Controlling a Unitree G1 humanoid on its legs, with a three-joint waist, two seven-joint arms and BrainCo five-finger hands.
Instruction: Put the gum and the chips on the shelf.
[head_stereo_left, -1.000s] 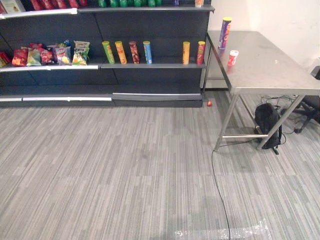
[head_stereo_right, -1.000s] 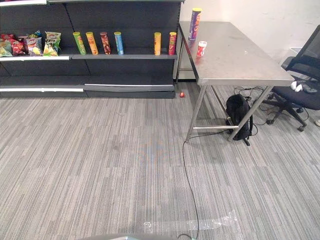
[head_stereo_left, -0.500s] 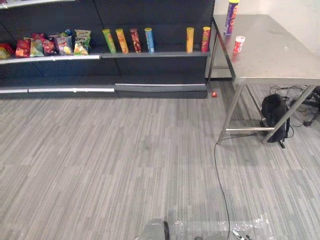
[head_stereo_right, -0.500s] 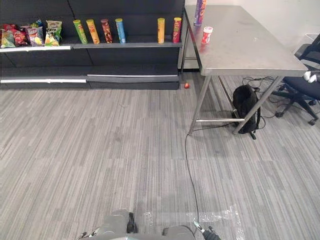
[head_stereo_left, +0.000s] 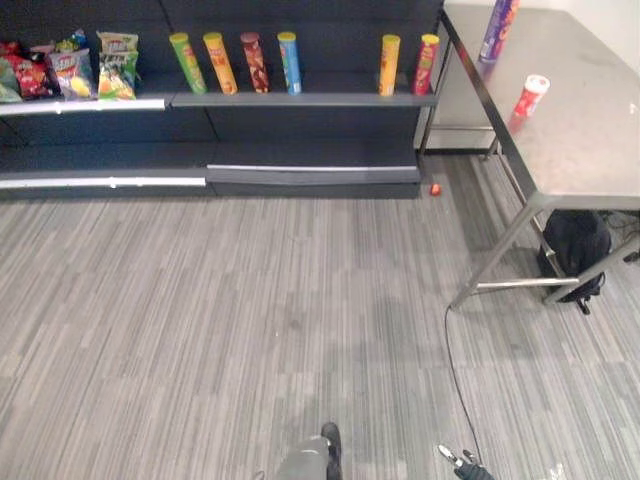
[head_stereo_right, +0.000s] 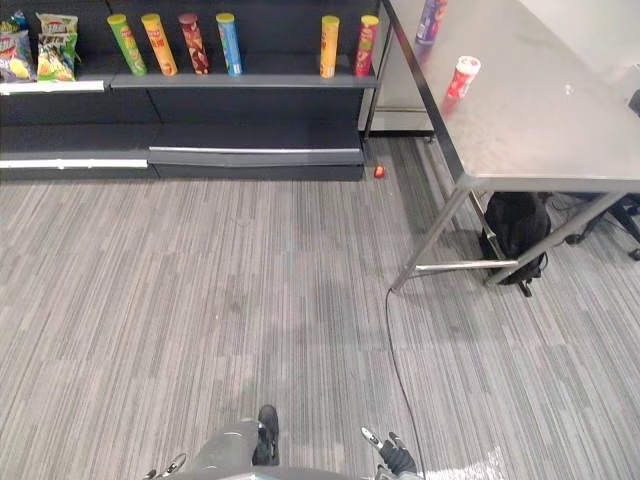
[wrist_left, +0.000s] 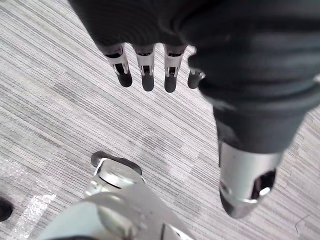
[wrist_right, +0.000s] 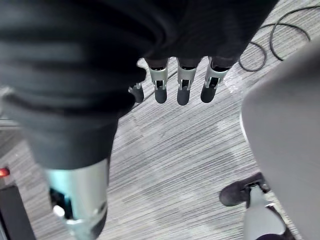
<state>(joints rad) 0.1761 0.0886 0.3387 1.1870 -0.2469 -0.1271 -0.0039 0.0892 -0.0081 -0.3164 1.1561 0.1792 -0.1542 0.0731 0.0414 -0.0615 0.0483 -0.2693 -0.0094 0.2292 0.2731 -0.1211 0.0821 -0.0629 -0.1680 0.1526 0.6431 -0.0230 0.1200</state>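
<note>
The red-and-white gum canister (head_stereo_right: 462, 79) stands on the steel table (head_stereo_right: 540, 135), and the purple chips can (head_stereo_left: 497, 27) stands at the table's far end, near the dark shelf (head_stereo_left: 300, 99) — both well apart from the hands. Other chips cans (head_stereo_left: 236, 62) line that shelf in a row beside snack bags (head_stereo_left: 75, 72). The left hand (wrist_left: 145, 67) and right hand (wrist_right: 182, 82) hang over grey carpet (head_stereo_left: 250, 300), fingers straight and relaxed, grasping nothing.

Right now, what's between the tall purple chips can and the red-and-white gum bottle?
Only bare steel table lies between the tall purple chips can and the red-and-white gum bottle, in both eye views.
</note>
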